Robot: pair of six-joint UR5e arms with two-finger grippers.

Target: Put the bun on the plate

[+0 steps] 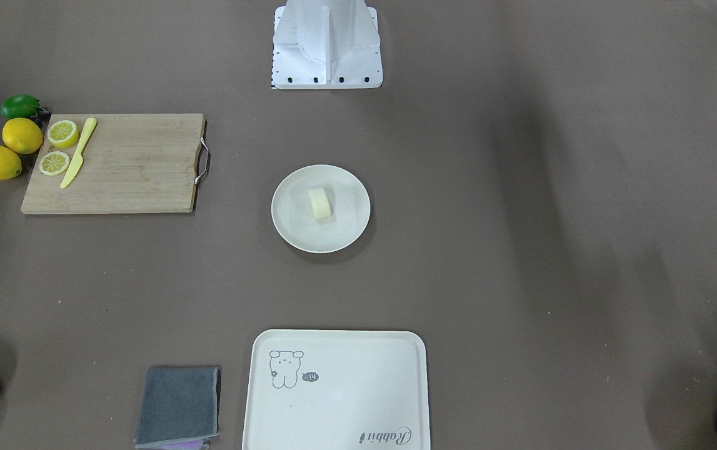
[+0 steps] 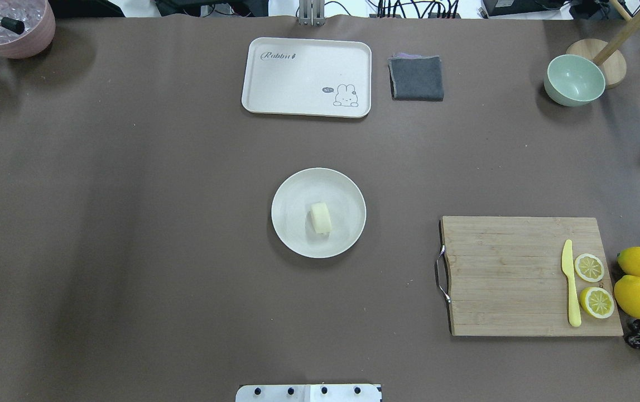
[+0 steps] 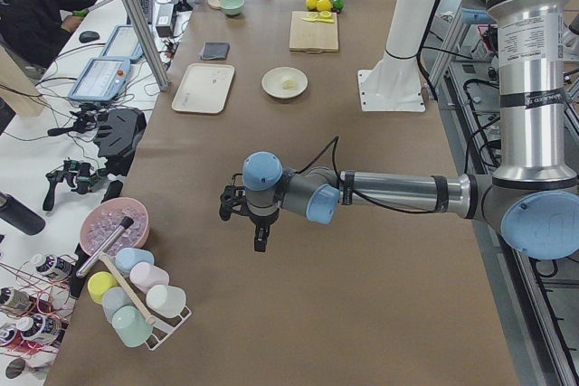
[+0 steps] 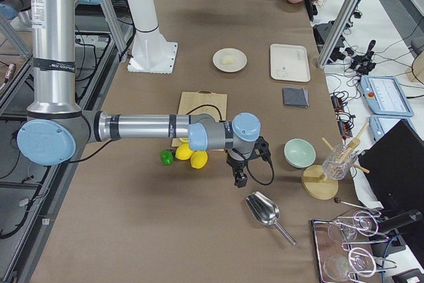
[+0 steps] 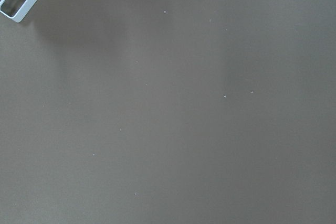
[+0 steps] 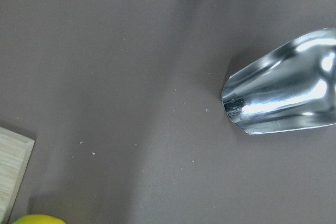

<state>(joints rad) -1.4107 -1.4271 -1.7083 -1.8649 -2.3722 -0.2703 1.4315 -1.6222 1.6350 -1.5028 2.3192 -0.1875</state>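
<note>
The pale cream bun (image 1: 320,203) (image 2: 320,217) lies near the middle of the round cream-white plate (image 1: 289,228) (image 2: 292,234) at the table's centre, with nothing touching it. My left gripper (image 3: 261,240) hangs over bare table far toward the left end, well away from the plate (image 3: 271,89). Beyond the cutting board at the right end, my right gripper (image 4: 240,178) points down close to a metal scoop (image 4: 264,210). I cannot tell whether either gripper is open or shut. Neither wrist view shows fingers.
A cream tray with a drawing (image 2: 306,77) and a grey cloth (image 2: 416,77) lie at the far side. A wooden board (image 2: 509,273) carries lemon slices and a yellow knife, with whole lemons (image 2: 638,279) beside it. A green bowl (image 2: 573,80) and a pink bowl (image 2: 13,28) stand in the far corners.
</note>
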